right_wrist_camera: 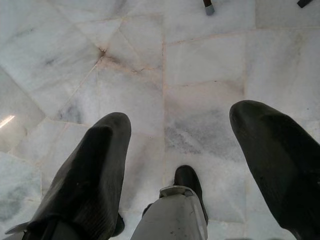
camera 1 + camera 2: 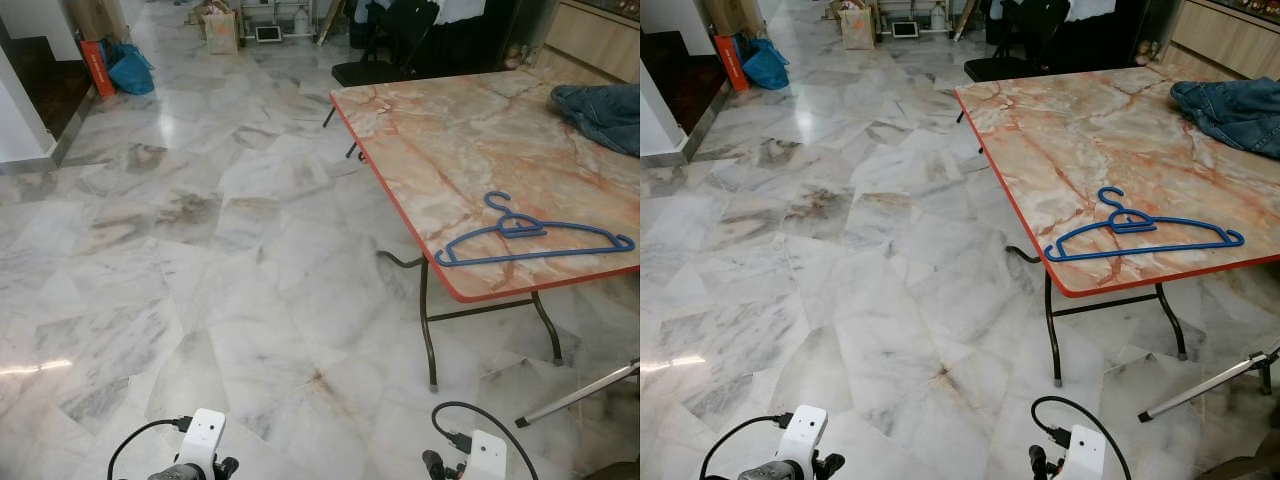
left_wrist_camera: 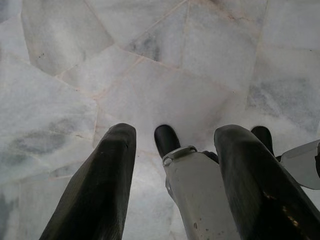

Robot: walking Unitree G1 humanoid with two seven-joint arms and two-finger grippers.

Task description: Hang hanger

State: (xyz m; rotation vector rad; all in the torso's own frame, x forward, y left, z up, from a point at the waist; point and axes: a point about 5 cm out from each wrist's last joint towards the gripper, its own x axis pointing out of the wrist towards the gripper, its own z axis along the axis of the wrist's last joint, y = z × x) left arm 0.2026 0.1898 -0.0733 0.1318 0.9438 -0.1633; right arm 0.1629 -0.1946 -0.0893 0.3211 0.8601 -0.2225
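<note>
Left end effector (image 3: 172, 150) hangs low over pale grey marble floor (image 2: 200, 250), fingers spread, holding nothing. Right end effector (image 1: 180, 135) likewise, spread wide, empty. Blue plastic hanger (image 2: 530, 240) lies flat near front edge of orange-rimmed marble-pattern bench (image 2: 440, 140); crumpled denim garment (image 2: 600, 115) at far right.

- Blue plastic hanger (image 2: 533, 240), thin-framed, with a triangular body and a crossbar.
- It lies flat on the marble-patterned counter (image 2: 440, 140), near the red-edged front rim, hook pointing toward the counter's middle.
- Nothing hangs on it.
</note>
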